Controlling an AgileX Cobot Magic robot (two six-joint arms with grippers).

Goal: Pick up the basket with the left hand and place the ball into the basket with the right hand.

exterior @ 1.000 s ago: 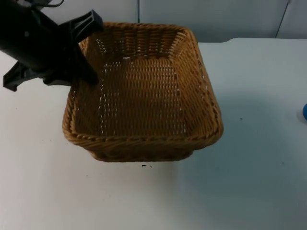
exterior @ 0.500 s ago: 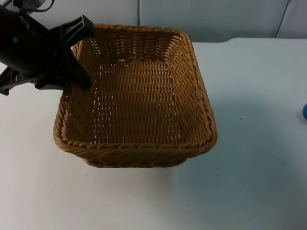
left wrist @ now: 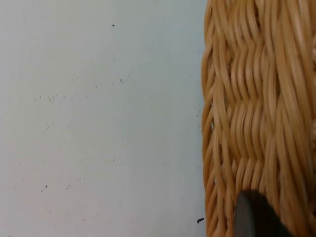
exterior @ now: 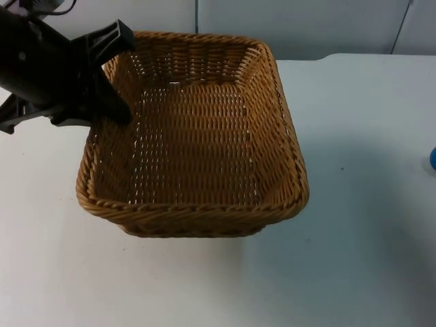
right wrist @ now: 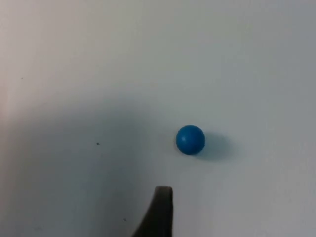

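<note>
Nearest, the white table (exterior: 204,286) lies bare along its front edge. One wicker basket (exterior: 194,136) sits above it, toward the left half of the top and well back from the front edge. It is a rounded rectangle with its open mouth facing up; its long axis runs from the front of the table toward the grey partition wall (exterior: 293,24), and its far rim comes close to the table's back edge. One small blue ball (exterior: 433,159) rests at the table's right edge, well apart from the basket and cut off by the picture's border in the top view; the right wrist view shows it whole (right wrist: 190,139), lying on the bare table.

The left gripper (exterior: 102,78) is clamped on the basket's left rim near the far left corner, one finger inside the wall and one outside. Whether the basket's base touches the table cannot be told. The left wrist view shows the woven outer wall (left wrist: 256,108) close up, with a dark fingertip pressed against it.

The right gripper hangs over the table near the ball; one fingertip (right wrist: 159,212) is seen, so whether its fingers are apart or together cannot be told.
</note>
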